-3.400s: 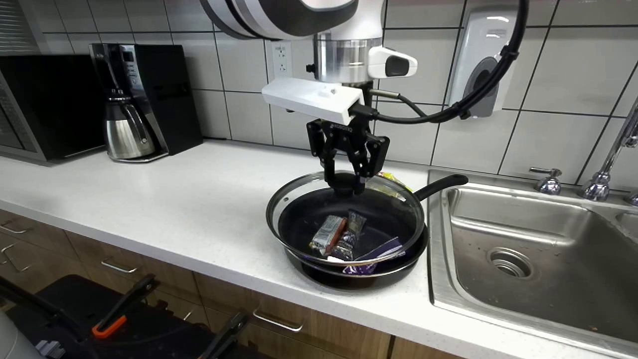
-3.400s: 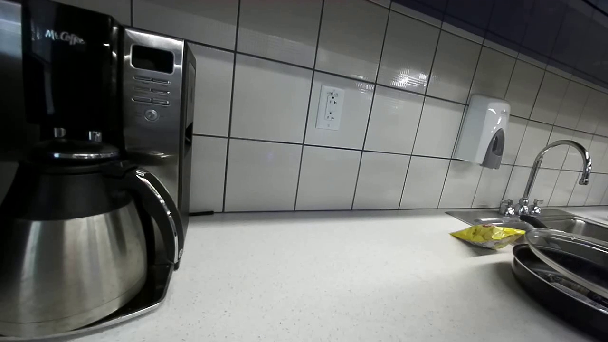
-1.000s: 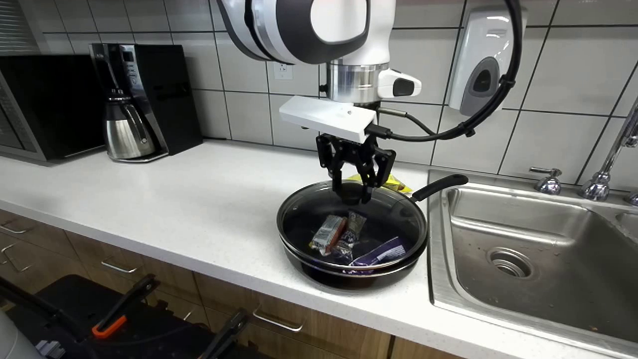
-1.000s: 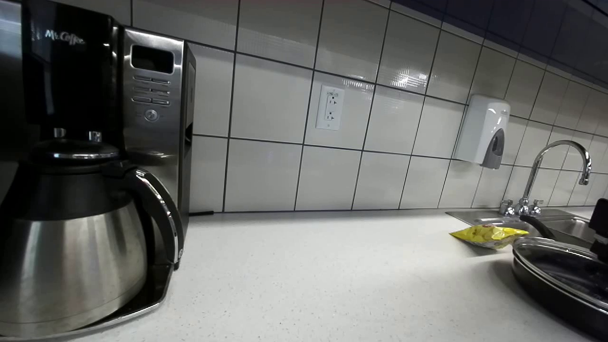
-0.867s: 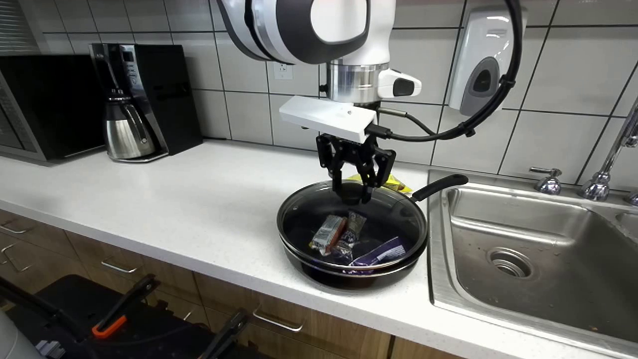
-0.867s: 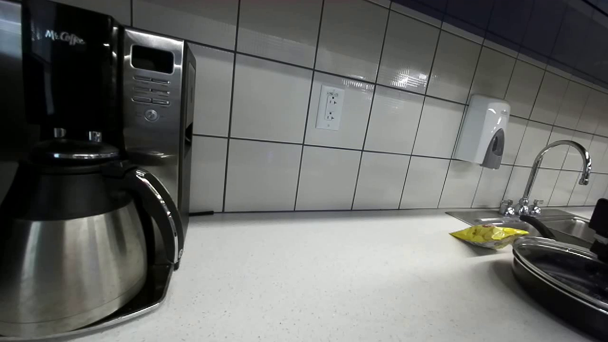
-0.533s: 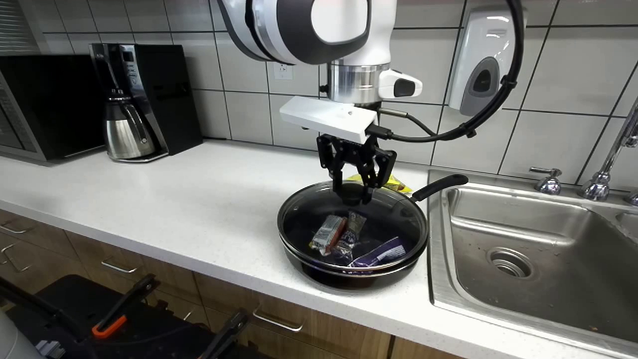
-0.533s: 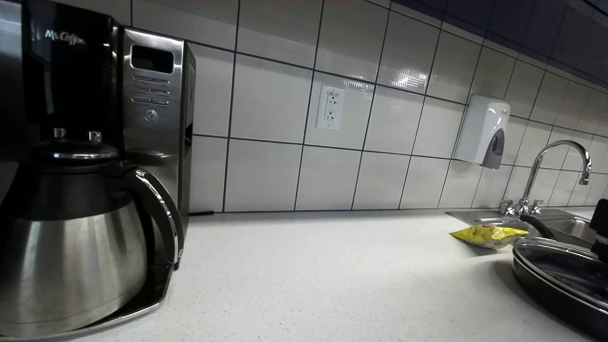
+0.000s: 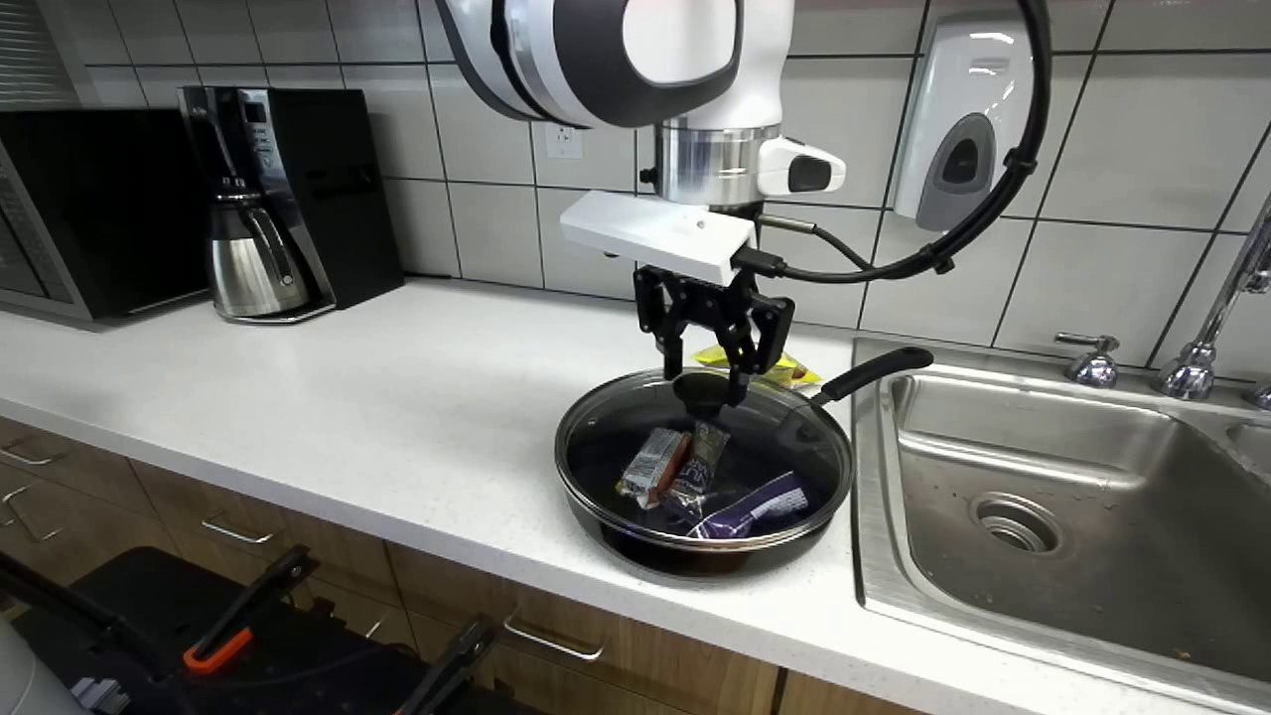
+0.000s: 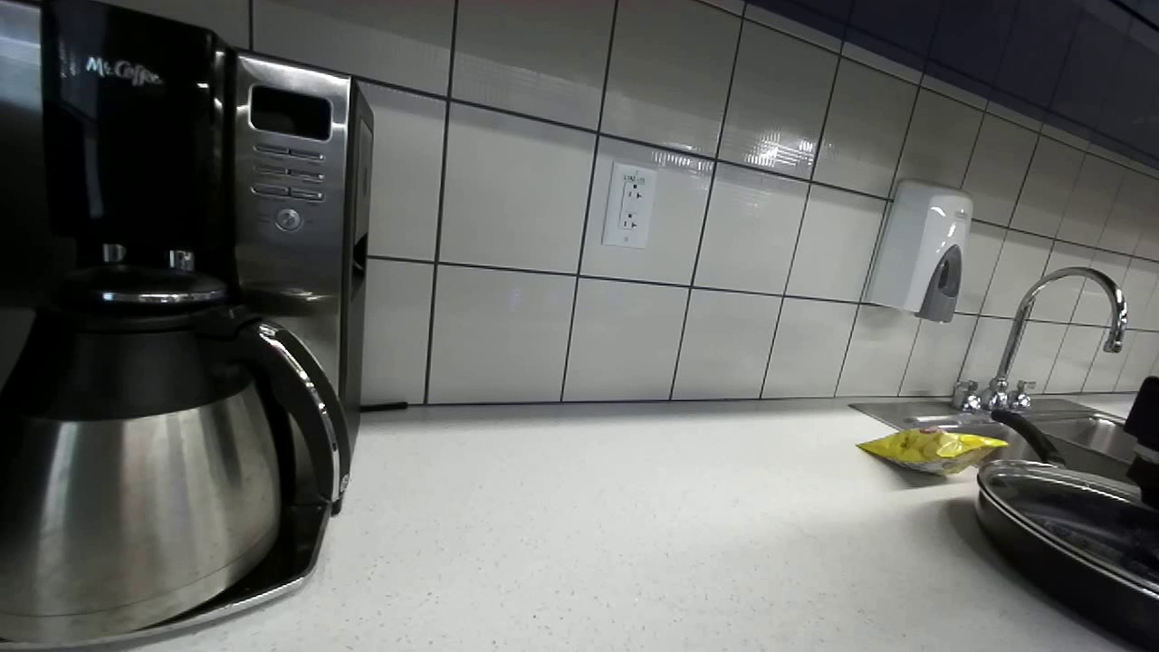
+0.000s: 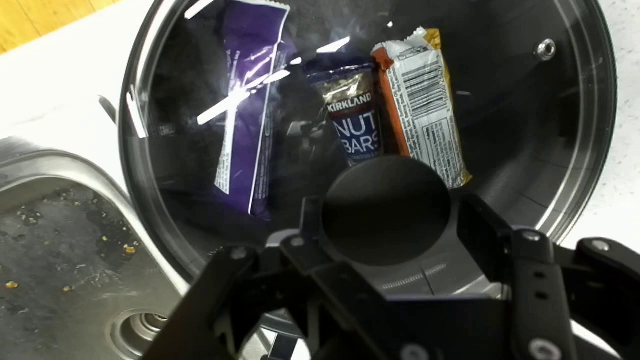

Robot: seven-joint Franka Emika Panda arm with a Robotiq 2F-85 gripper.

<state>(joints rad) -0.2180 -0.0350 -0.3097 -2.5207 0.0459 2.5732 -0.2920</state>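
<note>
The pincer (image 9: 704, 385) points straight down with its fingers (image 11: 480, 240) apart, one on either side of a round black knob (image 11: 386, 210); a narrow gap shows along one side of the knob in the wrist view, and on the other side I cannot tell whether finger and knob touch. The knob stands at the middle of a glass lid (image 11: 510, 115), which rests on a black pan (image 9: 685, 563), rim over rim. The pan sits on the white table (image 9: 427, 387), near its front edge and just beside the sink (image 9: 872, 497); its handle (image 9: 877, 372) slants toward the table's wall edge and reaches over the sink's rim. Through the glass, a white-and-orange bar (image 11: 422, 100) and a Kirkland nut bar (image 11: 352, 120) show close together, with a purple wrapper (image 11: 247, 110) nearer the sink. Between pan and wall edge lies a yellow bag (image 10: 933, 450). A chrome faucet (image 10: 1073, 272) rises behind the sink, and the tiled wall (image 10: 507, 181) carries a soap dispenser (image 9: 958, 129) and an outlet (image 10: 629, 206). Well apart from the pan, by the wall edge, stand a coffee maker (image 10: 290, 254) with its steel carafe (image 10: 145, 516) and a black boxy appliance (image 9: 109, 199). Wooden drawers (image 9: 675, 665) line the front edge below.
</note>
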